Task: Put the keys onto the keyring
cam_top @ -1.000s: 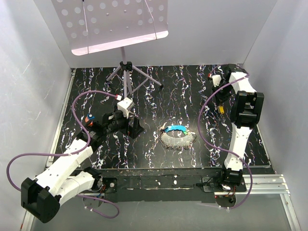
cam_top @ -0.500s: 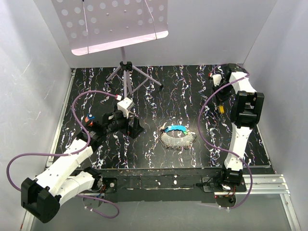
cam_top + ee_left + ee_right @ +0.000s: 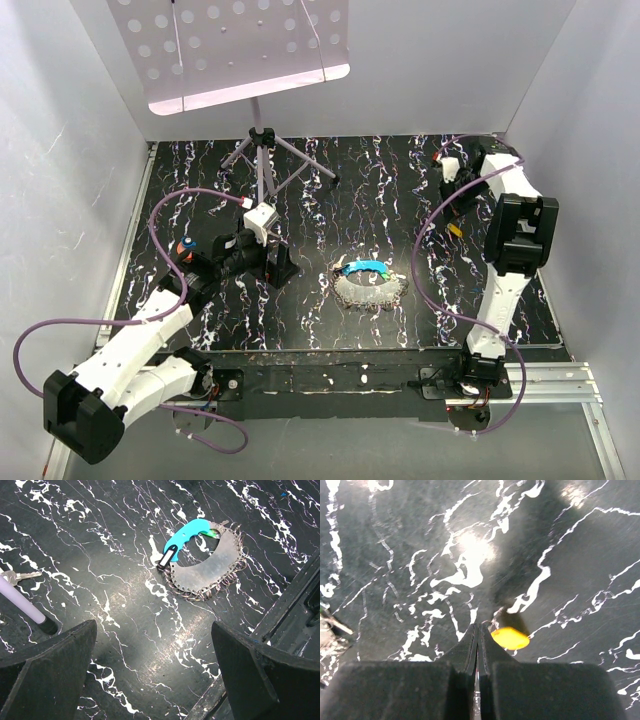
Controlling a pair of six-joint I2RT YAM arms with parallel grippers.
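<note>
The keyring (image 3: pixel 368 284) is a grey metal crescent fringed with several small rings and has a turquoise handle. It lies at mid-table and also shows in the left wrist view (image 3: pixel 215 562). My right gripper (image 3: pixel 457 220) at the far right is shut on a thin metal blade. The yellow-orange key head (image 3: pixel 510 638) sticks out beside the fingertips (image 3: pixel 470 645) and casts a shadow on the table. It also shows in the top view (image 3: pixel 456 229). My left gripper (image 3: pixel 277 264) is open and empty, left of the keyring (image 3: pixel 154 626). The blue key is not in view.
A music stand's tripod (image 3: pixel 262 160) stands at the back, its perforated desk (image 3: pixel 240 45) overhead. One tripod leg (image 3: pixel 22 602) and a small silver key (image 3: pixel 22 576) beside it show behind my left gripper. White walls close in three sides.
My right arm's elbow has swung to the right and toward the front. Its gripper with the yellow-orange key has stayed almost in place. The left arm has not moved.
</note>
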